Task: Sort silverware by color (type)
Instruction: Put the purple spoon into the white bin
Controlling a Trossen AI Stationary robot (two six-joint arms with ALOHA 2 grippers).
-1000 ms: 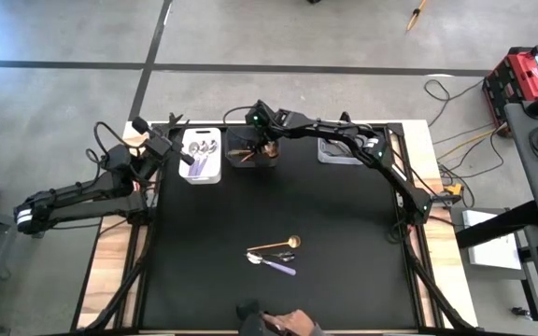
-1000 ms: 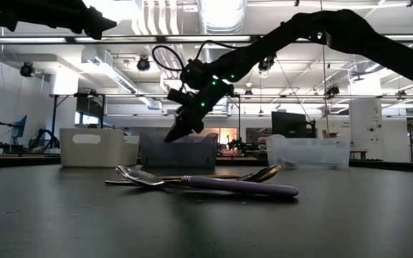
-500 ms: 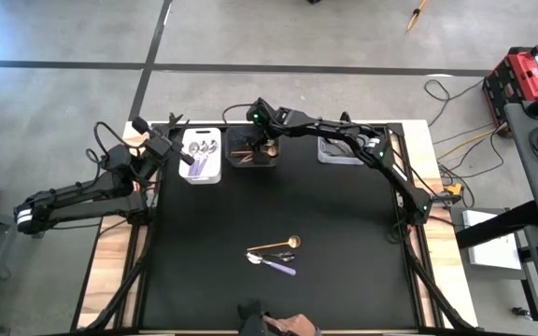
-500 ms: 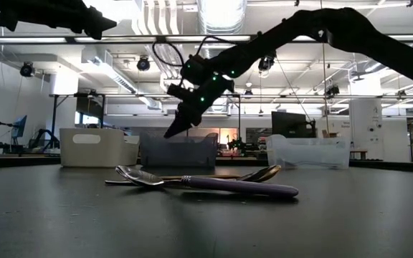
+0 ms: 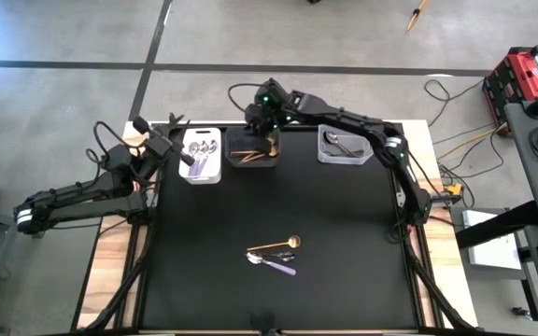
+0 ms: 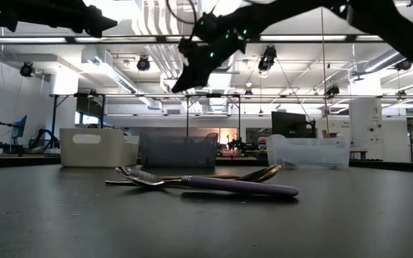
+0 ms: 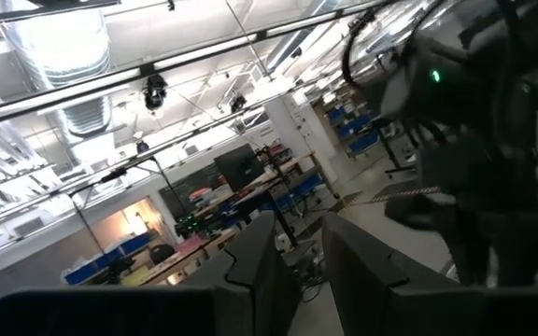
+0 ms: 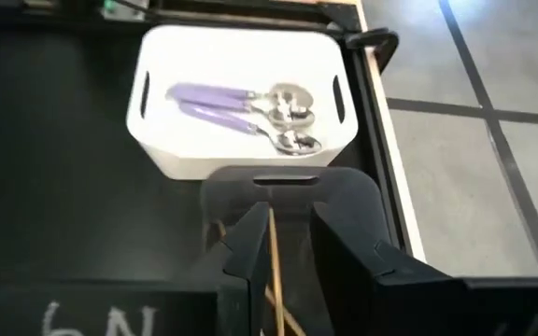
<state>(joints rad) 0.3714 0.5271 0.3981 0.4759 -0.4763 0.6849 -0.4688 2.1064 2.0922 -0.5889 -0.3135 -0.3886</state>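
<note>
Fingers of the right gripper (image 8: 271, 245) are open and empty above the dark bin (image 5: 253, 149).

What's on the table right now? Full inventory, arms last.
white bin: one, back left, three lilac-handled spoons inside
dark bin: one, back centre, gold utensils inside
clear bin: one, back right, dark grey utensils inside
gold spoon: one, on the mat, front centre
lilac-handled utensil: one, beside the gold spoon, bowls at opposite ends
left gripper: over the white bin's left edge, waiting
right gripper: raised above the dark bin; a thin gold utensil shows in the bin below its fingers
</note>
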